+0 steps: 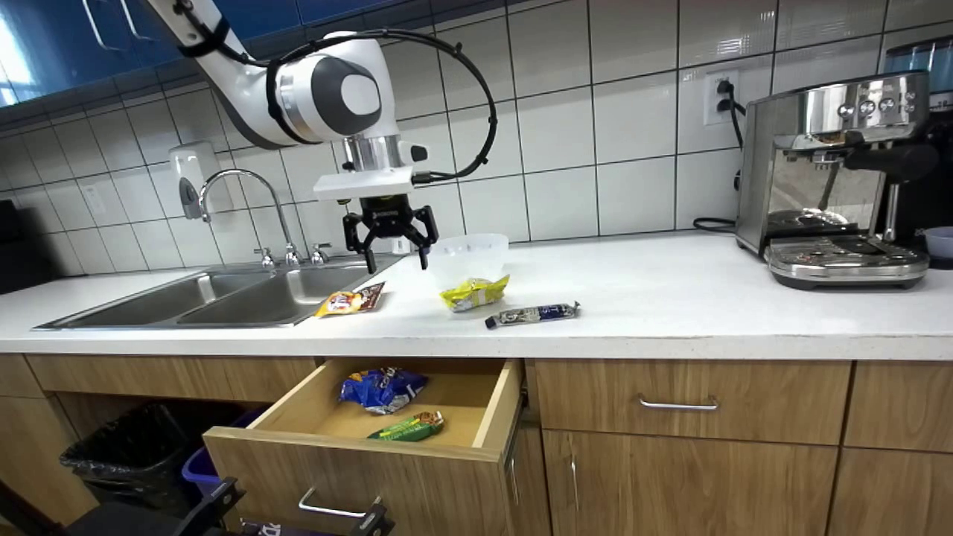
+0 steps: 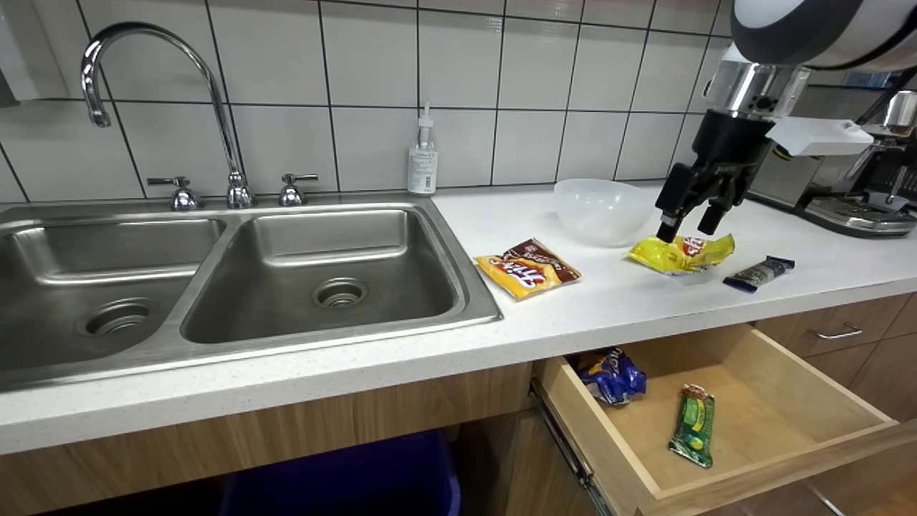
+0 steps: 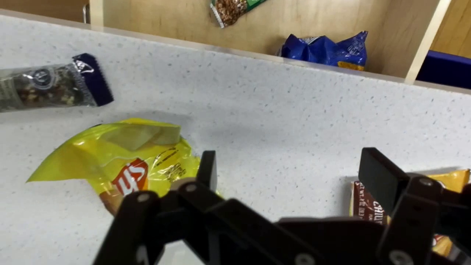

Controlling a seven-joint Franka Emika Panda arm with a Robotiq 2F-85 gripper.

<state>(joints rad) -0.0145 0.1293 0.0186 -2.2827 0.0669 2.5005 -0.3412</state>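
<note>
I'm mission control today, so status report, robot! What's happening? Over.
Gripper open, holding nothing, above white countertop. Yellow Lay's bag just below, untouched. Translucent bowl beside it; nothing seen in between.

My pincer (image 1: 397,262) is matt black; the yellow bag (image 2: 680,256) is crinkled, glossy film. Nearer the front edge of the counter (image 1: 670,298), the slim bar (image 1: 532,316) is shiny-wrapped. The counter looks smooth, the sink (image 2: 471,290) satin metal, the faucet (image 2: 238,193) polished metal, the drawer (image 1: 467,391) pale, smooth wood.

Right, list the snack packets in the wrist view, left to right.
Snack bar with a dark blue end, yellow bag, green-and-brown bar, blue bag, orange-and-brown packet.
</note>
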